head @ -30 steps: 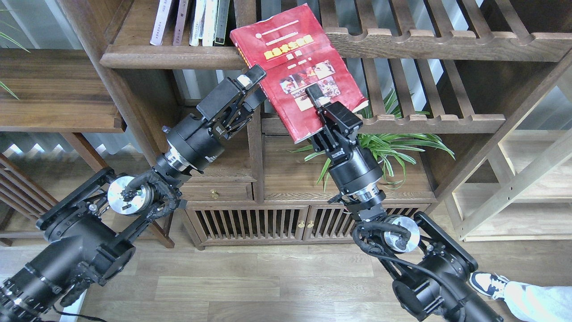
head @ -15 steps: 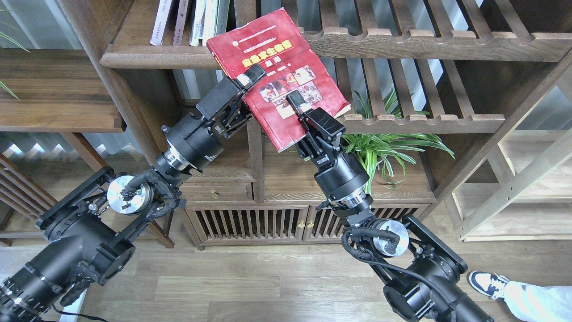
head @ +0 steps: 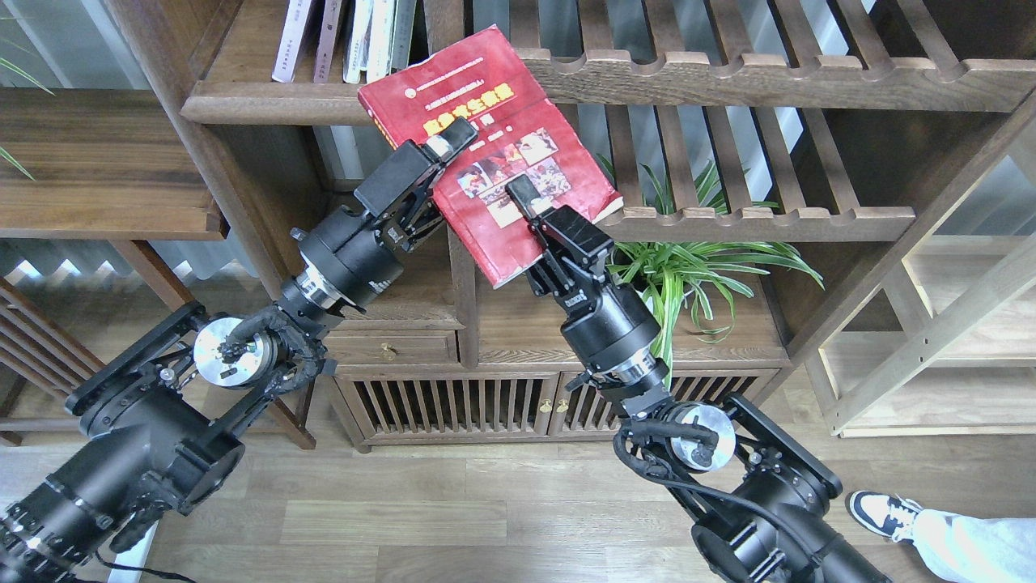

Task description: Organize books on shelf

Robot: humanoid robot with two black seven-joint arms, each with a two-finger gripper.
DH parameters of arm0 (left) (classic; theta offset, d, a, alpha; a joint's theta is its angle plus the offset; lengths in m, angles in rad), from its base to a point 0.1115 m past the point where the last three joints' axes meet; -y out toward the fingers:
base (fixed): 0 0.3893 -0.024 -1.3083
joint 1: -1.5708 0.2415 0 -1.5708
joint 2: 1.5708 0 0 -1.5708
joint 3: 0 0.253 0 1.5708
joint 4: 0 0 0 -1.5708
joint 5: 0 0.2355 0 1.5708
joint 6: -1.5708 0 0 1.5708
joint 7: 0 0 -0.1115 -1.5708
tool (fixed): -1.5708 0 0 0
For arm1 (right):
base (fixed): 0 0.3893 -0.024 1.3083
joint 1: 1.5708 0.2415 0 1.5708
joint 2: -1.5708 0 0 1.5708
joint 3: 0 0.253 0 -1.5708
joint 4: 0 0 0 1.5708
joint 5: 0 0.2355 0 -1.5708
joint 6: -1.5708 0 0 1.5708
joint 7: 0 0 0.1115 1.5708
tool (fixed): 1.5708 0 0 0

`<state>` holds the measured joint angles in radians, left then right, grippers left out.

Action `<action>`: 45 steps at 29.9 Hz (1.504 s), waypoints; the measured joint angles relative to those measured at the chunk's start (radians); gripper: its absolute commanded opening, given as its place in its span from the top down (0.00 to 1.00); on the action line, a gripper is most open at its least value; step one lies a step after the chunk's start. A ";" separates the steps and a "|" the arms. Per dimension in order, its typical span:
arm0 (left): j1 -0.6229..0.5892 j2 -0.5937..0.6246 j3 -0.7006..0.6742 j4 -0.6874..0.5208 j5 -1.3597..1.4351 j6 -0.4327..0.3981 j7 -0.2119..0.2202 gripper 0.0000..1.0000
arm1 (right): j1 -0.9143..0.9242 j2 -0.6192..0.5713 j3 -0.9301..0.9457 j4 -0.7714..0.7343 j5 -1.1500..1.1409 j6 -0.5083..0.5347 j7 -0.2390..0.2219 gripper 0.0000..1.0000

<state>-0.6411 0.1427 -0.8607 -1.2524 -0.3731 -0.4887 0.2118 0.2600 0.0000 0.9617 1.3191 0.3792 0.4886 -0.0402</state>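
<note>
The thick red book (head: 494,121) with a yellow title band is held tilted in front of the bookcase, its top corner at the solid dark-brown shelf (head: 275,105). My right gripper (head: 526,206) is shut on the book's lower edge, one finger (head: 520,193) lying on the cover. My left gripper (head: 441,158) is open at the book's left edge; its upper finger (head: 443,146) lies over the cover and the other is hidden behind the book. The white books are in view.
Thin upright books (head: 348,40) stand on the solid shelf. Slatted shelves with scalloped rails (head: 769,73) run to the right. A spider plant (head: 696,267) sits below them, above a low cabinet (head: 453,405). A person's shoe (head: 882,510) is at the bottom right.
My right gripper has carried the red book to the left, so its left edge now lies under my left gripper's upper finger. The left arm has stayed still.
</note>
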 measured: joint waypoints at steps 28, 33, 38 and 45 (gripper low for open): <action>0.006 0.005 0.000 0.002 0.003 0.000 -0.002 0.61 | 0.002 0.000 -0.004 -0.001 -0.015 0.000 -0.016 0.96; 0.006 0.006 0.005 0.002 0.003 0.000 0.002 0.64 | 0.003 0.000 -0.004 -0.001 -0.015 0.000 -0.016 0.96; 0.006 0.013 0.015 0.000 0.005 0.000 0.004 0.70 | 0.005 0.000 -0.003 -0.002 -0.016 0.000 -0.016 0.96; 0.006 0.018 0.017 0.000 0.007 0.000 0.005 0.89 | 0.006 0.000 -0.002 -0.002 -0.016 0.000 -0.016 0.96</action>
<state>-0.6351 0.1610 -0.8434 -1.2523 -0.3664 -0.4887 0.2167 0.2659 0.0001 0.9597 1.3176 0.3629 0.4886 -0.0559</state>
